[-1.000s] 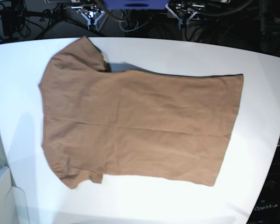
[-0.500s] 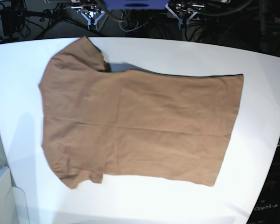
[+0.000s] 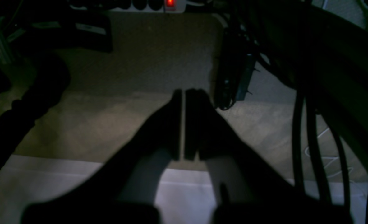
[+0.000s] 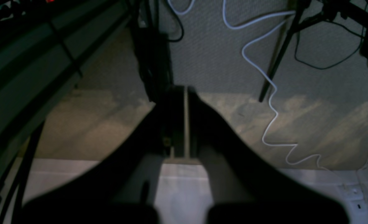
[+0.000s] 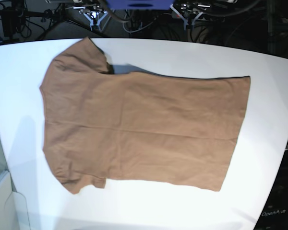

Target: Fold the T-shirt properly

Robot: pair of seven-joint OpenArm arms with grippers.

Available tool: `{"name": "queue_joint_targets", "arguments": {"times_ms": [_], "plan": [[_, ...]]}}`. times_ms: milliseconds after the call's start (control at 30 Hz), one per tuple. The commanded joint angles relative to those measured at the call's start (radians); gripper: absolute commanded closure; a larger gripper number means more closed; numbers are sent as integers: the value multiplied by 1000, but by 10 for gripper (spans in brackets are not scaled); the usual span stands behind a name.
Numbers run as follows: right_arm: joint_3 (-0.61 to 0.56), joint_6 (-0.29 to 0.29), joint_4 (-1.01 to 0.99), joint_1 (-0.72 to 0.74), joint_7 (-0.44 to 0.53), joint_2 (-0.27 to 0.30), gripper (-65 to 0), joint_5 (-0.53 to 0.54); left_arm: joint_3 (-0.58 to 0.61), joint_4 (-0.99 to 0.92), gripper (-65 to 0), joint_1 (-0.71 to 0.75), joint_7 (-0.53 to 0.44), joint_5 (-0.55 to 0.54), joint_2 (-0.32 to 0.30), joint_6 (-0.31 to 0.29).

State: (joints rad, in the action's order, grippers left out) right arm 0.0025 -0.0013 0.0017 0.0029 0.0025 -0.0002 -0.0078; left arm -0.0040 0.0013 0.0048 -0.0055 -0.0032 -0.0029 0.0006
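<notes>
The tan T-shirt [image 5: 139, 124] lies spread flat on the white table [image 5: 192, 57], neck and sleeves toward the left, hem toward the right. One sleeve points to the far edge [image 5: 89, 55], the other to the near edge [image 5: 84, 182]. Both grippers sit back beyond the table's far edge, off the cloth. My left gripper [image 3: 182, 93] is shut and empty, and shows in the base view [image 5: 191, 14] at top right. My right gripper [image 4: 185, 90] is shut and empty, and shows in the base view [image 5: 93, 14] at top left. The wrist views do not show the shirt.
Both wrist views look over the table's far edge [image 3: 62, 165] to a carpeted floor with dark cables [image 3: 302, 140], a white cable [image 4: 271, 93] and a power strip with a red light [image 3: 170, 3]. A pale bin corner [image 5: 0, 201] stands at bottom left.
</notes>
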Motion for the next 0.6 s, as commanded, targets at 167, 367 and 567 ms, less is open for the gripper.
{"name": "queue_joint_targets", "arguments": {"times_ms": [167,367,567], "plan": [[3,2,-1,6,-3,-2,0,9,6,-1,-11,-2,6,6,-4,5],[1,2,-1,6,-6,-2,0,9,3,-1,-11,-2,6,6,-4,5],[0,-1,-1,-19,96,-2,0,7,6,-1,-11,1,-3,6,-4,5]]}}
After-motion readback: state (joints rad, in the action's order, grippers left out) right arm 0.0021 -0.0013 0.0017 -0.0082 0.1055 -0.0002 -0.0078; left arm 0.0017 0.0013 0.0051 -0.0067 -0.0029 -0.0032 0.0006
